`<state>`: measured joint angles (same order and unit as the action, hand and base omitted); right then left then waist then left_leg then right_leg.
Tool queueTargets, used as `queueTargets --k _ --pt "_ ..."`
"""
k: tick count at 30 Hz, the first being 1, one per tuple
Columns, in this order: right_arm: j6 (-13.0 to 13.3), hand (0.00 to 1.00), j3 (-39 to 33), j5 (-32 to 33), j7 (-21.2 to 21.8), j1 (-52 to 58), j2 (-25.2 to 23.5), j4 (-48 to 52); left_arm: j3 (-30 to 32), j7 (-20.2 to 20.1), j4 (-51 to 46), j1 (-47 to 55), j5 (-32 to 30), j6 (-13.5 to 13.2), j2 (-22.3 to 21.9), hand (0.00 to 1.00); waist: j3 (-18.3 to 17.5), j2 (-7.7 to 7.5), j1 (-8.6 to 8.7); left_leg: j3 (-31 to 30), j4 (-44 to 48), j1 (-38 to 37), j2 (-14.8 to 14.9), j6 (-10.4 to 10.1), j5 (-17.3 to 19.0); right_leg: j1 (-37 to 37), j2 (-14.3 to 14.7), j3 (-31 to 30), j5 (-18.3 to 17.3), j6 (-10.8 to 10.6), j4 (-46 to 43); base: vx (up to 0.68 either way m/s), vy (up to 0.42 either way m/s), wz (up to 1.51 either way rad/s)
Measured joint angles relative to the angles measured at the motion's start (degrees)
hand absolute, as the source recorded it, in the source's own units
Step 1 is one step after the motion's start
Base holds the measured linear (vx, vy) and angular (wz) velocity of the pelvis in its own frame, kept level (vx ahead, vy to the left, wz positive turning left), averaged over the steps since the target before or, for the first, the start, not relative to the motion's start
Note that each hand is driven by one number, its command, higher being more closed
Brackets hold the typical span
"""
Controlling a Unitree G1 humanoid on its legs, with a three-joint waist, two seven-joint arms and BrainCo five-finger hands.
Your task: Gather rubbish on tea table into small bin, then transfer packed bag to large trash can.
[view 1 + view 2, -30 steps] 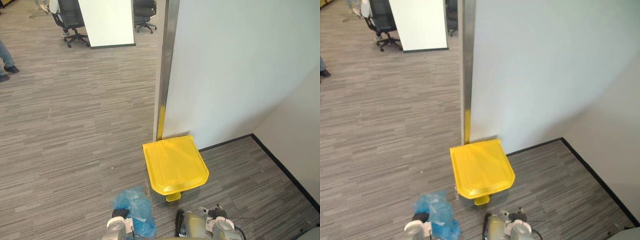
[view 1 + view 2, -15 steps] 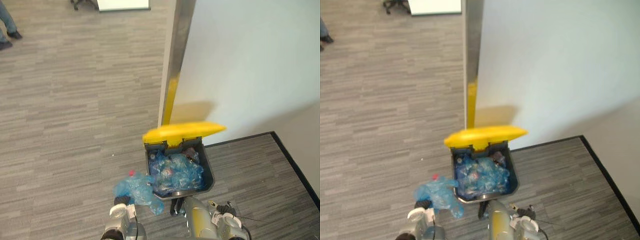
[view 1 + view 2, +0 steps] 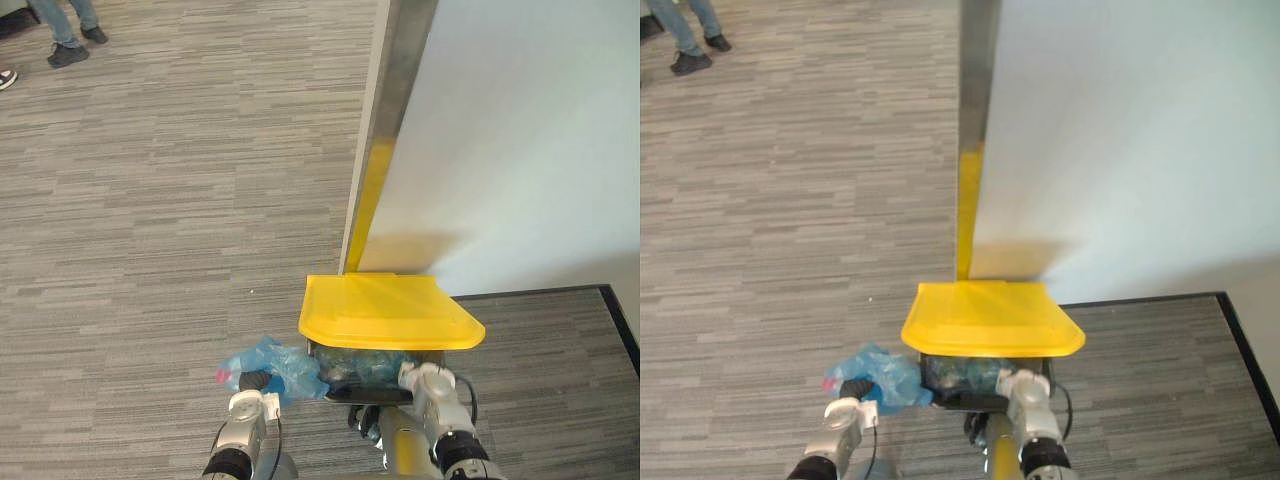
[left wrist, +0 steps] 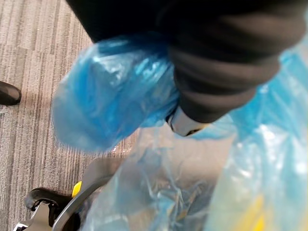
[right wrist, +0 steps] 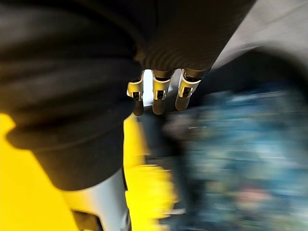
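— What are the left fingers [image 4: 185, 123] doing?
— They are bent down into blue plastic; one silver piece shows and the rest is buried in the folds. The left hand [image 4: 226, 72] has the bag [image 3: 285, 366] bunched in its grip

— And the right fingers [image 5: 158, 92]?
— They are out in a loose, straight row with nothing in them. The right hand [image 5: 96, 72] hangs at the front of the bin [image 3: 345, 393]. I cannot tell whether it touches the rim

— So where is the bag?
— It is outside the bin, up against its front left corner and off to the robot's left. It is crumpled, with a small red bit showing through at its left end

— Is the bin open?
— About half. The yellow lid [image 3: 388, 310] is tilted up over it. A gap at the front shows more blue bags of rubbish packed inside

— What is around it?
— The bin stands on grey striped floor [image 3: 150, 250], in the corner where a pale wall [image 3: 520, 150] meets a metal post [image 3: 385, 120]. A person's legs [image 3: 65, 25] stand well away at the far left
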<state>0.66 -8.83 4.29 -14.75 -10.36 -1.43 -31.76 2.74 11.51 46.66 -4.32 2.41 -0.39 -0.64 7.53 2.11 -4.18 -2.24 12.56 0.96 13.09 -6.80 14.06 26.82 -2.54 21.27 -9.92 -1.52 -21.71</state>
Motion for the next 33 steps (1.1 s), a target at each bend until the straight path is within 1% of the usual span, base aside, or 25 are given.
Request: queueTargets --k 1,2,4,5,6,7,8,9,10,11,12,14,15,16,17,18,20,22,23,25,26,29,31,33 --pt "0.02 0.00 -0.01 0.40 -0.19 -1.02 0.41 0.79 -0.51 0.46 -0.69 0.57 0.05 -0.27 0.27 1.00 -0.08 -0.06 -0.33 -0.03 -0.60 -0.13 0.53 -0.10 -0.46 0.01 0.37 0.09 0.07 -0.11 -0.01 -0.04 -0.172 0.09" --pt "0.03 0.00 0.04 0.47 -0.71 -2.23 1.15 1.60 -1.34 0.73 -1.57 0.80 0.07 -0.66 0.65 1.00 -0.10 -0.04 -1.07 -0.06 -0.94 -0.22 1.47 -0.05 -0.55 0.10 1.28 0.11 0.17 -0.28 -0.11 -0.05 -0.167 0.01" --pt "0.03 0.00 0.11 0.55 -1.31 -4.14 1.87 2.04 -2.59 0.72 -2.08 0.91 0.14 -1.11 1.69 1.00 -0.24 -0.11 -1.68 -0.01 -2.45 -0.42 2.77 0.05 -0.59 0.83 2.56 0.13 0.41 -0.82 -0.09 -0.09 -0.164 -0.06" --pt "-0.05 0.00 0.14 0.77 -1.52 -5.25 2.15 2.01 -2.92 0.73 -2.49 1.01 0.16 -1.37 2.13 1.00 -0.33 -0.22 -1.83 -0.02 -3.72 -0.46 3.35 0.08 -0.58 1.41 3.05 0.34 0.60 -1.81 0.06 -0.15 -0.195 -0.01" --pt "-0.06 0.00 0.44 0.79 -1.71 -6.31 2.87 1.68 -3.60 0.75 -2.73 0.90 0.34 -1.39 2.40 1.00 -0.29 -0.26 -1.80 0.07 -5.32 -0.49 3.61 0.42 -0.61 1.39 3.50 1.25 -0.08 -3.21 1.84 -0.16 -0.152 0.07" --pt "-0.06 0.00 0.67 0.85 -1.83 -6.65 3.27 1.58 -4.02 0.73 -2.88 0.67 0.72 -1.40 2.63 1.00 -0.15 -0.68 -1.61 -0.14 -4.40 0.09 2.85 0.30 0.25 1.31 3.50 1.21 -0.34 -3.46 2.90 -0.22 -0.114 0.05" --pt "-0.14 0.00 0.75 0.90 -2.10 -7.72 4.32 1.44 -4.68 0.71 -3.42 0.41 1.58 -1.58 2.23 1.00 0.05 -1.47 -1.65 -3.67 5.38 4.26 -2.27 2.26 3.50 1.50 3.61 -0.78 -1.22 -10.40 4.64 -0.22 -0.052 -0.16" --pt "-0.24 0.00 0.87 1.01 -2.14 -9.17 5.00 1.39 -4.89 0.70 -3.96 1.10 2.06 -1.70 1.51 1.00 0.48 -0.96 -1.82 -3.44 9.29 5.37 -3.90 5.24 5.89 4.20 5.36 -10.33 2.55 -1.37 -4.27 -0.19 -0.012 0.05" --pt "-0.22 0.00 0.72 1.45 -2.21 -9.34 5.29 1.40 -5.22 0.59 -3.96 1.33 2.28 -1.67 1.82 1.00 0.44 -1.52 -0.53 -3.57 8.29 4.77 -4.51 4.74 7.65 3.37 5.38 -16.33 0.67 -1.20 -5.35 -0.14 -0.023 0.32" --pt "-0.21 0.00 0.49 2.66 -2.23 -12.07 6.77 -0.63 -5.91 0.67 -4.37 0.80 2.52 -1.67 1.61 1.00 1.13 -1.82 0.06 -5.69 4.52 3.01 -4.41 2.16 9.89 3.32 5.68 -15.54 -0.04 0.11 -4.60 -0.11 -0.028 0.51" --pt "-0.22 0.00 0.11 2.92 -2.38 -14.83 6.95 -2.53 -6.72 0.64 -4.80 0.77 2.91 -1.71 2.20 1.00 1.70 -2.75 0.01 -6.31 2.50 3.20 -4.75 2.18 7.96 3.11 5.39 -15.32 1.75 -0.10 -2.16 -0.16 -0.059 0.23" --pt "-0.20 0.00 -0.01 3.36 -2.64 -18.12 7.42 -3.45 -7.68 0.60 -5.77 1.38 3.95 -1.66 2.29 1.00 1.90 -3.26 0.14 -6.28 1.55 4.46 -4.80 0.58 6.19 3.04 5.42 -15.29 4.62 0.03 1.40 -0.17 -0.011 0.00" --pt "-0.19 0.00 0.03 3.63 -2.70 -18.91 7.62 -3.89 -8.22 0.60 -6.43 1.65 4.22 -1.65 2.29 1.00 1.90 -3.28 0.23 -6.26 1.57 4.92 -4.83 0.47 6.00 3.00 5.40 -15.25 5.33 -0.07 2.41 -0.15 0.031 -0.01" --pt "-0.22 0.00 -0.01 4.13 -2.79 -20.41 8.01 -5.48 -9.11 0.57 -7.93 1.95 4.54 -1.64 2.39 1.00 2.21 -3.38 0.20 -6.28 1.40 5.22 -4.89 0.58 5.45 2.13 5.37 -15.14 6.89 -0.19 4.58 -0.10 0.049 0.05" --pt "-0.27 0.00 -0.08 4.84 -2.90 -21.35 8.26 -6.57 -9.92 0.58 -9.73 2.07 4.91 -1.65 2.48 1.00 2.86 -3.45 0.27 -6.37 0.87 4.79 -4.87 1.26 4.93 0.60 5.38 -15.07 8.37 -0.31 6.64 -0.08 0.049 0.09" --pt "-0.26 0.00 -0.09 4.86 -3.01 -21.84 8.26 -7.29 -10.55 0.58 -10.87 2.18 5.19 -1.69 2.61 1.00 2.92 -3.56 0.36 -6.45 0.53 4.69 -4.87 1.10 4.62 0.11 5.35 -15.04 8.98 -0.58 7.53 -0.07 0.042 0.13" --pt "-0.27 0.00 -0.28 5.04 -3.45 -24.13 8.25 -10.20 -12.39 0.59 -15.71 2.08 6.68 -1.89 3.32 1.00 3.44 -4.29 0.50 -6.57 0.20 4.84 -5.03 0.93 3.88 -1.27 5.30 -15.17 11.26 -0.86 10.83 -0.06 0.041 0.06" --pt "-0.28 0.00 -0.59 5.33 -3.71 -25.47 8.26 -11.01 -13.42 0.60 -18.48 1.72 7.00 -2.10 4.12 1.00 4.28 -4.62 0.50 -6.69 0.21 4.87 -5.10 0.81 3.73 -2.07 5.28 -15.19 12.33 -1.11 12.44 -0.03 0.036 0.01" --pt "-0.28 0.00 -0.66 5.33 -3.80 -26.70 8.26 -12.04 -13.91 0.63 -20.41 1.46 8.00 -2.18 4.69 1.00 4.85 -5.08 0.52 -6.69 0.24 4.87 -5.17 0.80 3.70 -2.39 5.28 -15.22 12.80 -0.89 13.12 -0.01 0.031 0.01" --pt "-0.32 0.00 -0.89 5.32 -3.86 -27.85 8.26 -12.11 -14.00 0.66 -22.00 0.89 8.65 -2.49 4.96 1.00 5.85 -5.32 0.60 -6.76 0.37 4.85 -5.19 0.73 3.66 -2.73 5.28 -15.20 13.11 -0.75 13.60 0.00 0.000 0.00" --pt "-0.32 0.00 -1.25 5.31 -3.91 -29.33 8.28 -12.43 -14.05 0.73 -23.66 -0.01 9.16 -3.12 4.98 1.00 6.99 -5.62 0.58 -6.74 0.50 4.88 -5.23 0.25 3.39 -2.89 5.29 -15.22 13.34 -0.64 13.93 0.00 0.000 0.00" --pt "-0.41 0.00 -1.72 5.30 -4.00 -31.45 8.30 -14.39 -15.55 0.80 -26.11 -1.34 9.61 -3.24 5.64 1.00 7.95 -5.89 0.57 -6.28 0.68 4.88 -5.27 -0.30 3.08 -2.88 5.29 -15.39 13.49 -0.45 13.93 0.04 0.029 -0.05" --pt "-0.67 0.00 -1.75 5.30 -4.29 -32.08 8.25 -14.54 -16.64 0.84 -28.58 -2.70 10.24 -3.36 6.32 1.00 8.58 -6.12 0.56 -6.10 0.79 4.88 -5.40 -0.32 3.07 -2.89 5.22 -15.61 13.85 0.06 13.89 0.05 0.040 -0.03" --pt "-0.92 0.00 -2.05 5.31 -4.41 -32.34 8.20 -14.54 -17.47 0.96 -31.28 -4.90 10.76 -4.12 6.77 1.00 9.27 -6.41 0.46 -6.06 0.88 4.96 -5.62 -0.33 3.07 -2.89 5.07 -15.75 14.00 0.27 13.87 0.04 0.037 0.01"
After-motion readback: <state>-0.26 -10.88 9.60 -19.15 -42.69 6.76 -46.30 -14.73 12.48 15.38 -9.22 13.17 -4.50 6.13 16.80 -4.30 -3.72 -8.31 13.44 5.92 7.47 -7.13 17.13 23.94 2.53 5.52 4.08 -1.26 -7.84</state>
